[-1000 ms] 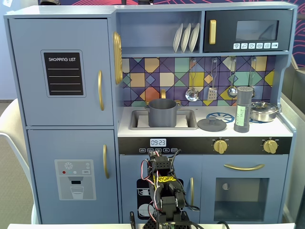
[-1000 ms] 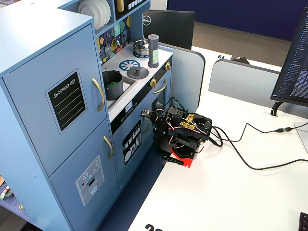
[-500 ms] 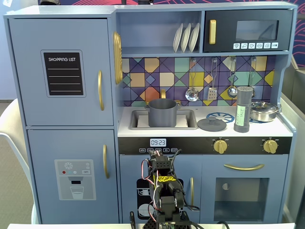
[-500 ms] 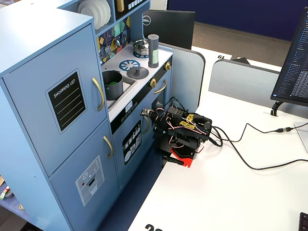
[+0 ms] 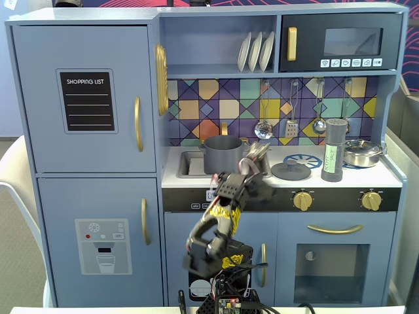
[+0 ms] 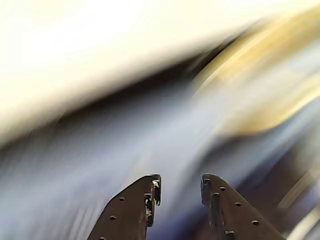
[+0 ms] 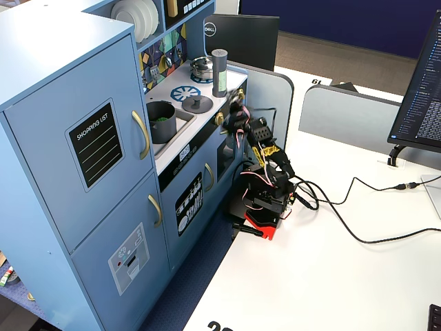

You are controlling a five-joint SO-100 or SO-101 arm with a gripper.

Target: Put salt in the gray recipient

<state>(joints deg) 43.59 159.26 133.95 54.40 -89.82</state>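
Wrist view is blurred; we see the gripper [image 6: 180, 187] spread, empty. Salt shaker [image 5: 334, 150] stands right of it on the stovetop, well apart; gray pot [image 5: 221, 154] left.

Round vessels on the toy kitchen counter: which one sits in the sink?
The matte gray cylindrical pot sits in the sink; the shiny steel pan rests at the counter's right end.
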